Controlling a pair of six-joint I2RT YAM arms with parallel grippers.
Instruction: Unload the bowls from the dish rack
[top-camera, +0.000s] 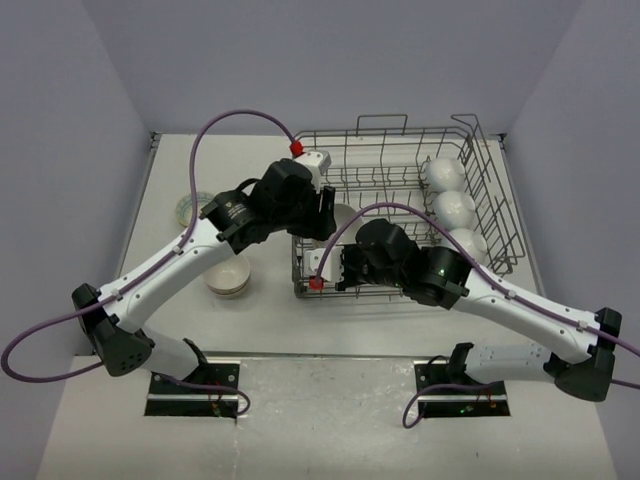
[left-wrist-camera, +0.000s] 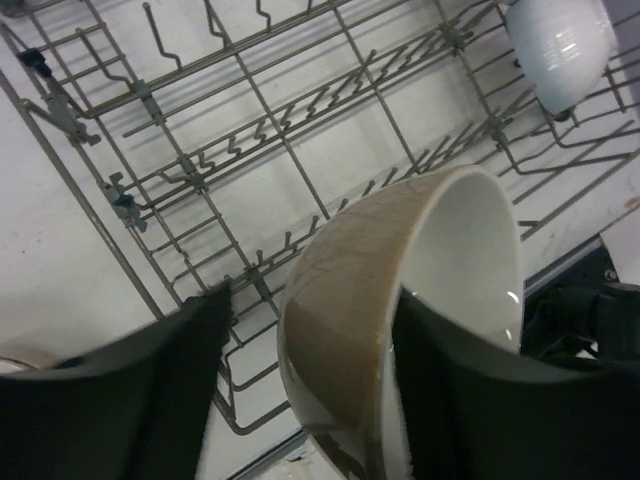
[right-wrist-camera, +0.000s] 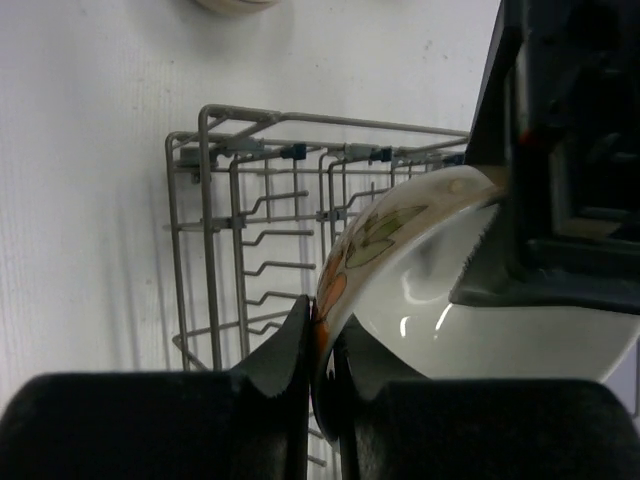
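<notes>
Right gripper (right-wrist-camera: 320, 325): jaws pinch the rim of the cream ceramic bowl with orange-brown leaf pattern (right-wrist-camera: 400, 235), held on edge at the left end of the grey wire dish rack (right-wrist-camera: 205, 220) | left gripper (left-wrist-camera: 312, 300): jaws spread, bowl wall between them | we judge closing suffices.

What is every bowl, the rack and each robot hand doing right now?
Cream ceramic bowl with orange-brown pattern: tipped on edge, held by its rim.
Right gripper: shut on that bowl's rim.
Left gripper: open, straddling its opposite wall.
Grey wire dish rack: partly unloaded.
Three plain white round bowls: standing in it.
Cream bowls left of the rack: stacked, out.
</notes>
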